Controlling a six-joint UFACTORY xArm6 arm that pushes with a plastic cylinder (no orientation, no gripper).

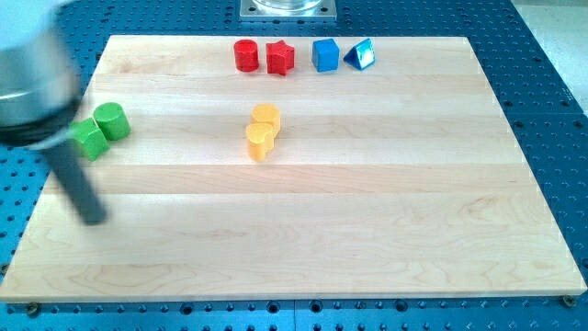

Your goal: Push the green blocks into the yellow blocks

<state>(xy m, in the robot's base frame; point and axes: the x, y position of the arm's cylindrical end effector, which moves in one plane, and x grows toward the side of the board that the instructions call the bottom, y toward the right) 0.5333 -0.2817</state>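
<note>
Two green blocks sit together at the view's left: a green cylinder (111,120) and, touching it on the lower left, a green block (90,140) of unclear shape. Two yellow blocks stand touching near the board's middle: a yellow hexagonal block above a yellow block (261,141). My tip (92,218) rests on the board below the green blocks, apart from them, with the blurred rod rising to the upper left.
A red cylinder (244,55), a red star (280,58), a blue cube (325,54) and a blue triangular block (360,54) line the top edge. The wooden board (367,221) lies on a blue perforated table.
</note>
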